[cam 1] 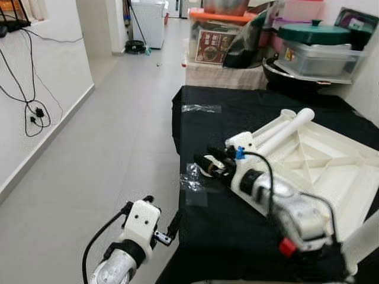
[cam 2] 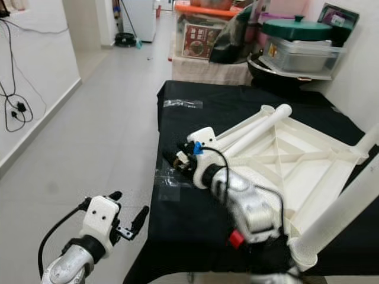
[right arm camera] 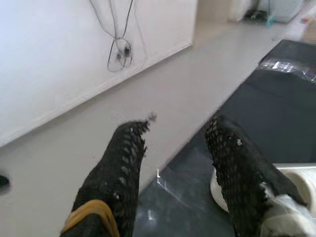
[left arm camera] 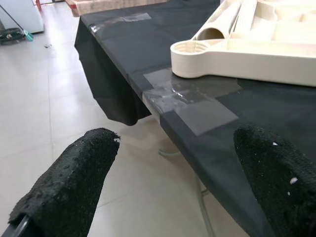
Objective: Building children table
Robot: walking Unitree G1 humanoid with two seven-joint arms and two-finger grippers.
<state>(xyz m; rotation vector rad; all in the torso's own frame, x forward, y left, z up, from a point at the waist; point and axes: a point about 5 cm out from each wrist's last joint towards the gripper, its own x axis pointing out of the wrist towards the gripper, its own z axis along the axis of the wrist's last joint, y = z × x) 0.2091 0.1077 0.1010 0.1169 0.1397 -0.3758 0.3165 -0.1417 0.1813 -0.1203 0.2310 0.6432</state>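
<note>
A cream plastic children's table top (cam 1: 320,160) lies upside down on a black-clothed table (cam 1: 237,118). Two loose white legs (cam 1: 287,130) rest across its far left part. Another leg (cam 2: 343,207) rises from its near right corner. My right gripper (cam 1: 204,164) hovers at the top's near left corner socket (right arm camera: 296,180), open, with nothing between its fingers (right arm camera: 123,163). My left gripper (cam 1: 161,212) hangs open off the black table's left edge, over the floor, facing that same corner socket (left arm camera: 190,52).
Clear tape patches (cam 1: 192,180) hold the cloth near the left edge. Stacked storage boxes and a green-lidded container (cam 1: 314,32) crowd the back. Grey tile floor (cam 1: 106,148) stretches to the left, with a white wall and dangling cables (cam 1: 35,112).
</note>
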